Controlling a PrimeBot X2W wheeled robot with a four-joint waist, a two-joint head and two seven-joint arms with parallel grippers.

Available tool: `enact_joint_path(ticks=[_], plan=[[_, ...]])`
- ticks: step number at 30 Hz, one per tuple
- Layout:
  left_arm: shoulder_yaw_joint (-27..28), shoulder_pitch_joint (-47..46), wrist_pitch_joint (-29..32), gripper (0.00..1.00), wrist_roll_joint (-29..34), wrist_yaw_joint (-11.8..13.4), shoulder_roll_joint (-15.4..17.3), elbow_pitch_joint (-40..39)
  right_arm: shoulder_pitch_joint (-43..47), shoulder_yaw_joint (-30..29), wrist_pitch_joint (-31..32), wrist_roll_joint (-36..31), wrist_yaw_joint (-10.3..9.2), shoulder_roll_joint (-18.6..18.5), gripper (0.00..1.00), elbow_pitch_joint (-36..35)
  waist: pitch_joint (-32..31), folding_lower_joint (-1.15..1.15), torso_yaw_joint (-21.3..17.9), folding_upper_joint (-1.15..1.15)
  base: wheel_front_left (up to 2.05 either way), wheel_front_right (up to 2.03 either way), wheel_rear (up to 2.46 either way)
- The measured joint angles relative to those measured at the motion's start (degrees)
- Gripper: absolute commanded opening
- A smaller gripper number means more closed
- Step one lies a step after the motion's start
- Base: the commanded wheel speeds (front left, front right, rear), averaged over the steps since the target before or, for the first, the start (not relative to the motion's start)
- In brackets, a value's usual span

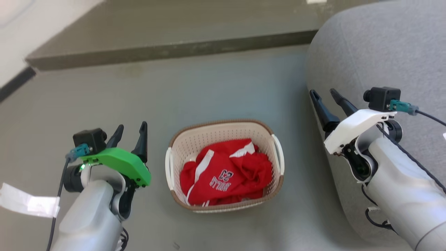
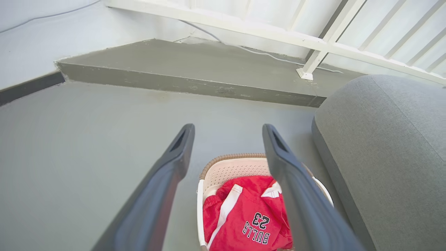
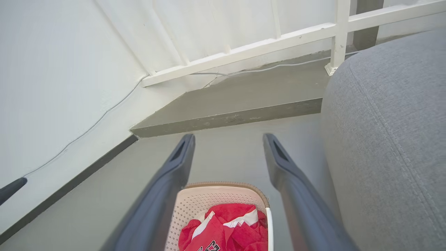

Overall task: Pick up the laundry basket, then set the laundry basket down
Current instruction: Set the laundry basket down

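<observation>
Head view: the laundry basket [image 1: 223,123] sits on the grey floor [image 1: 209,87] between the two arms, with a red jersey [image 1: 226,174] bunched inside and the grey sofa [image 1: 376,45] just to its right. The left gripper [image 1: 131,127] hovers beside the basket's left, fingers spread and empty. The right gripper [image 1: 324,93] is further off, over the sofa edge, also spread and empty. Neither touches the basket. Left wrist view: left gripper [image 2: 228,129] wide apart, basket low ahead, its left handle [image 2: 199,209] between the fingers. Right wrist view: right gripper [image 3: 229,138] wide apart, right handle [image 3: 269,226] low between the fingers. This looks like the approach to the grasp. Drop each gripper to its own handle and stay wide until the fingers straddle it. Close both together and lift level so the jersey stays in. The right arm should clear the sofa.
</observation>
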Motion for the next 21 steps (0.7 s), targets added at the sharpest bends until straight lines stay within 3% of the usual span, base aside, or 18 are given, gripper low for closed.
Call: enact_joint_path(ticks=[10,21], plan=[[5.1,4.5,-0.2,1.00,5.5,1.7,0.2,-9.4,5.9,-8.1,0.0,-7.0,-2.57,-1.4,1.00,-10.2,-5.7,0.00,-0.3,0.00,0.00,0.00,0.00],[9.0,10.4,-0.2,1.00,10.1,1.9,-0.4,-18.3,14.7,-16.1,0.0,-13.4,-4.48,-0.5,1.00,-21.2,-7.0,0.00,0.1,0.00,0.00,0.00,0.00]])
